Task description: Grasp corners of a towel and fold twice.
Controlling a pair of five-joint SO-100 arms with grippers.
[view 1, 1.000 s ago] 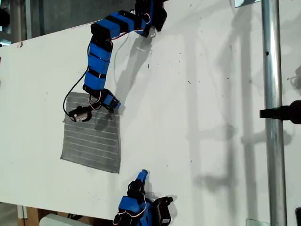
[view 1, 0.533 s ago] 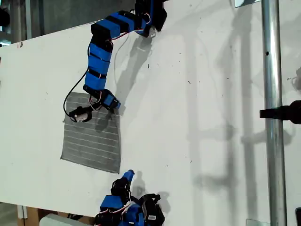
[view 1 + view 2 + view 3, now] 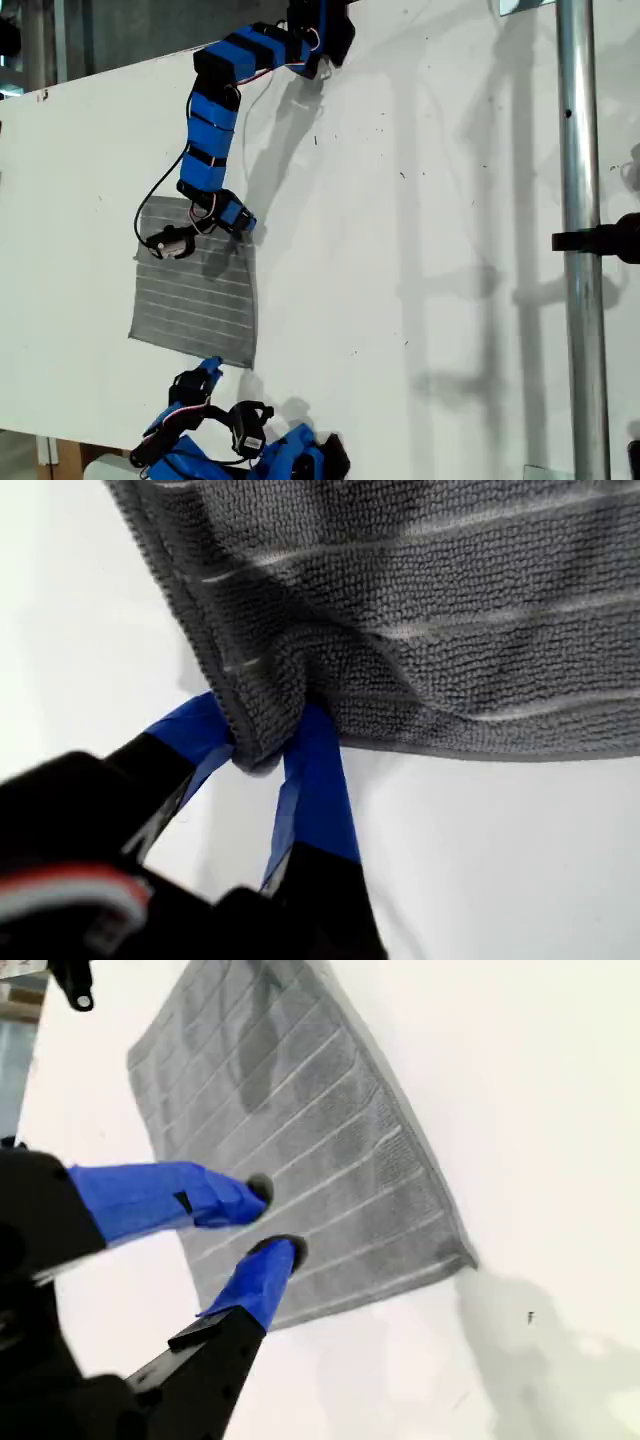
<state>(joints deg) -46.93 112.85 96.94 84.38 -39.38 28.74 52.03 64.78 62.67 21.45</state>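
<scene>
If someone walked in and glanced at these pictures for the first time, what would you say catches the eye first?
Probably the towel, grey with pale stripes, lying flat on the white table toward the exterior view's left. My first gripper has one corner pinched at the towel's far edge, while my second gripper hangs open over the near edge, gripping nothing.

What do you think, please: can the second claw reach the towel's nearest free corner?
Probably yes: my second claw hovers open over the towel, with nothing between it and that corner.

a white table (image 3: pixel 420 300) fills the exterior view. a metal pole (image 3: pixel 585 250) stands at that view's right, casting soft shadows.
</scene>
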